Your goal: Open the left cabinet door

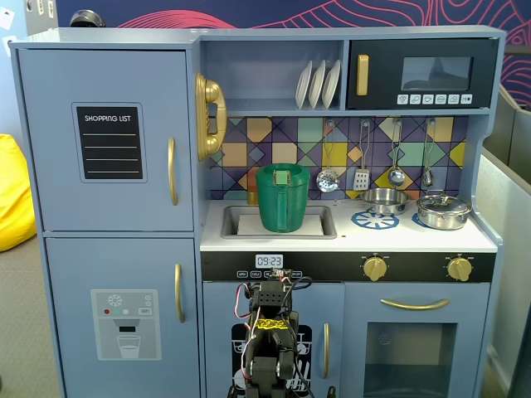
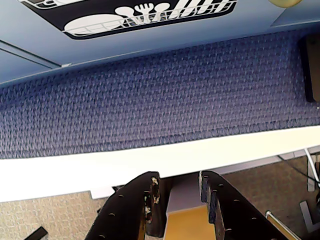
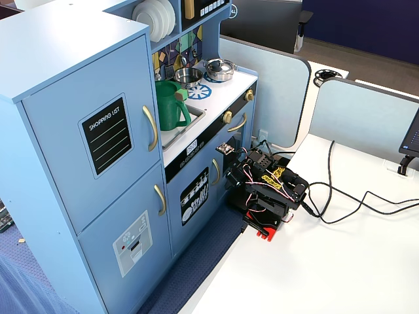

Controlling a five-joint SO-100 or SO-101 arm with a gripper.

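In a fixed view, the left cabinet door [image 1: 108, 139] stands shut at upper left, its gold handle [image 1: 172, 171] free on the right edge for a pull; the gripper [image 2: 177, 187], low beside the dish-rack door [image 1: 286, 344], is narrowly parted, empty, parked folded well away.

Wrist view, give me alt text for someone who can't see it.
The tool, fingers slightly apart and empty, hangs above a white table edge and blue carpet. The kitchen's dish-rack door runs along the top.
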